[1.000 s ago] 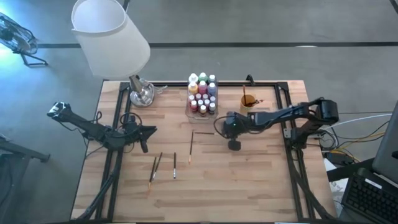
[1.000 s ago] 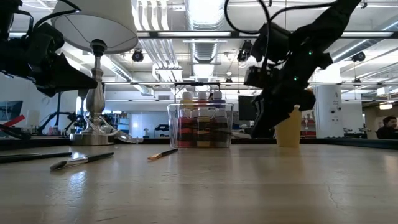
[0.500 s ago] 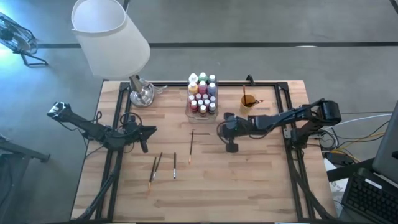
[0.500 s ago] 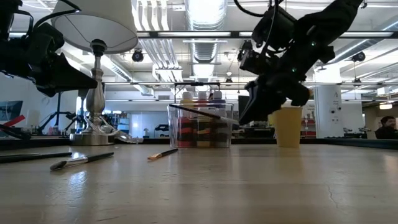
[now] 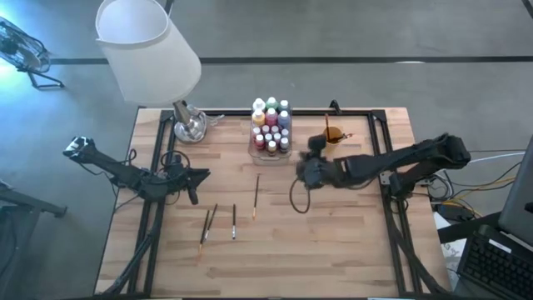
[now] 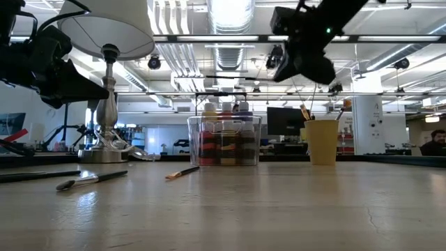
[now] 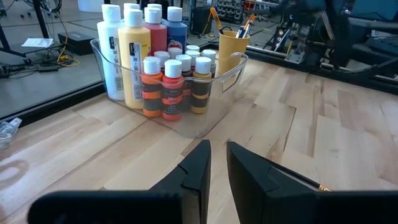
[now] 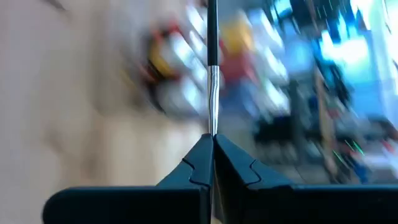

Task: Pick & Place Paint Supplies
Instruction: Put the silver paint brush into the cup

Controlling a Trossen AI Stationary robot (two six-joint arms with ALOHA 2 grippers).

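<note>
A clear box (image 5: 271, 129) of white-capped paint bottles (image 7: 161, 74) stands at the table's far middle. A yellow cup (image 5: 333, 135) with brushes in it stands to its right. Four thin paintbrushes (image 5: 255, 196) (image 5: 234, 221) (image 5: 206, 223) lie flat on the wood. My right gripper (image 5: 300, 171) hangs high above the table, near the cup, shut on another dark-handled paintbrush (image 8: 211, 62). My left gripper (image 5: 200, 175) waits at the table's left, above the wood. Its fingers (image 7: 200, 168) stand a little apart with nothing between them. My right gripper pinches the paintbrush between its two fingertips at the near end of the silver ferrule (image 8: 212, 127). The brush runs straight on from the fingers, in line with them, its dark handle pointing away. It is lifted clear of the table.
A lamp with a white shade (image 5: 150, 58) and a metal base (image 5: 190, 127) stands at the far left corner. Black rails (image 5: 150, 217) run along the table's sides. Bare wood lies in front of the box and across the near half of the table.
My right gripper has risen well above the table and has turned from pointing steeply down to a shallower downward slant, rolling as it went. The paintbrush that lay crosswise in front of the box has come up with it, lifted clear of the wood.
</note>
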